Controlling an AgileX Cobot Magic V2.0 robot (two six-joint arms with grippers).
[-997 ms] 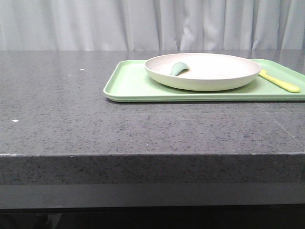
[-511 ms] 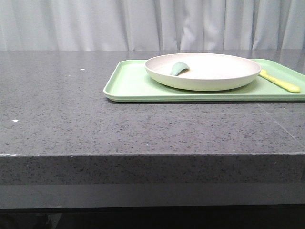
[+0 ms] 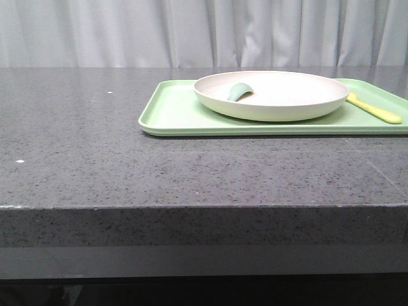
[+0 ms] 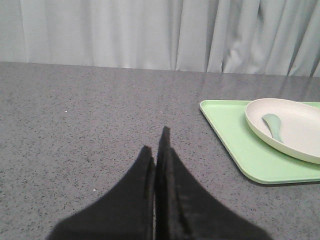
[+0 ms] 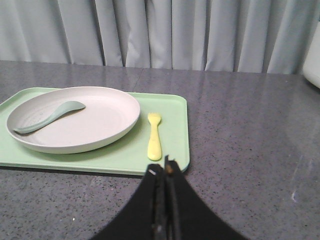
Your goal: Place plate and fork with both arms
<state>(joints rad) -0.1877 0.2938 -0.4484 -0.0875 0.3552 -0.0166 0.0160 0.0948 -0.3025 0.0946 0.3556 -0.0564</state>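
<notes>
On one tray (image 3: 172, 115): one plate (image 3: 280, 95), one fork (image 3: 375, 108).

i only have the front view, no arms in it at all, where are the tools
Observer: Both are short of the tray. The left tool is shut and empty, over bare countertop to the left of the tray.
Operator: and the right one
Observer: The right tool is also shut and empty, at the tray's near right corner, just short of the fork.
Operator: i only see the fork handle, which way do the tines point
Observer: Away from the robot, handle toward it. It lies flat on the tray beside the plate, not touching it.
Operator: whats the green thing in the plate
Observer: A grey-green spoon, lying inside the plate.
</notes>
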